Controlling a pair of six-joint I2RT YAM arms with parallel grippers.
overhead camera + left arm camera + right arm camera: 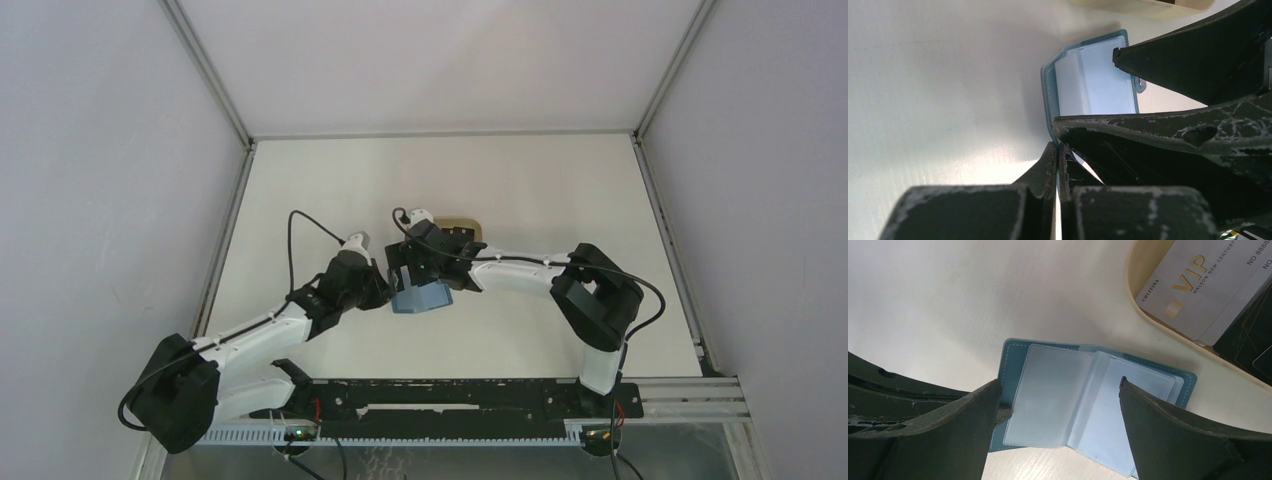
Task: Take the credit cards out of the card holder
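The card holder (pixel 1048 390) lies open at mid-table, its pockets seemingly empty. At least 3 credit cards (pixel 1198 295) sit in the tray (pixel 1131 280) just beyond. The right gripper (pixel 1060 386) straddles the holder, wide and empty. The left gripper (pixel 1057 147) is closed at its left edge, grip unclear. The next move is probably to check for leftovers.

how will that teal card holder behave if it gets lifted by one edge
Probably floppy: the card holder is thin, hinged covers with loose clear sleeves fanning open. Likely light, since they look empty. Glossy plastic may slip.
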